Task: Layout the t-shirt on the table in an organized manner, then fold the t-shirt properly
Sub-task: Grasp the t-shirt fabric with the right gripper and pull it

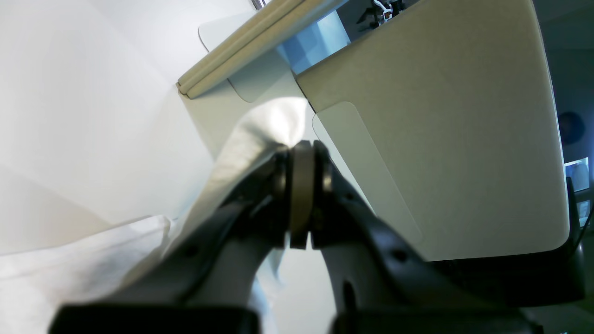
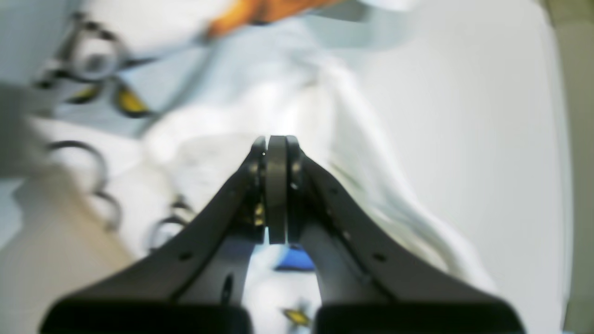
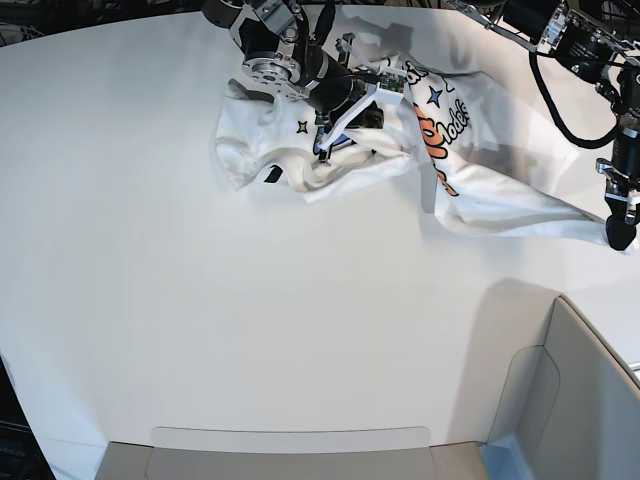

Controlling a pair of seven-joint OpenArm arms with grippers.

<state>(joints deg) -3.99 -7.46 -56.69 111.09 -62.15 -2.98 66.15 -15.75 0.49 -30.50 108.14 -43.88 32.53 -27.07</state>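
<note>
The left gripper (image 1: 300,153) is fully closed, pinching a fold of the t-shirt (image 3: 470,175) at its edge; in the base view it (image 3: 618,232) hangs at the bench's right side with a long tail of white cloth drawn out toward it. The right gripper (image 2: 276,144) also has its jaws pressed together, and is held well above the bunched cloth (image 2: 287,102). The blur hides whether fabric is caught between its pads, so I cannot tell if it has hold of anything. In the base view it (image 3: 322,150) is over the crumpled left part of the shirt, near the far edge of the bench (image 3: 200,330).

The shirt lies at the far side of the bench, heaped and twisted at the left, stretched thin at the right, print partly upward. A grey-white bin wall (image 3: 590,400) stands at the near right corner, well apart from it.

The step in hand looks like spreading the garment. To do it well, the two grips should sit on matching corners or hems, then draw apart evenly and lower the cloth flat, keeping the tail clear of the bin.

Orange lettering (image 3: 432,130) and small stars show on the cloth, but folds break the word up; none can be read whole.
</note>
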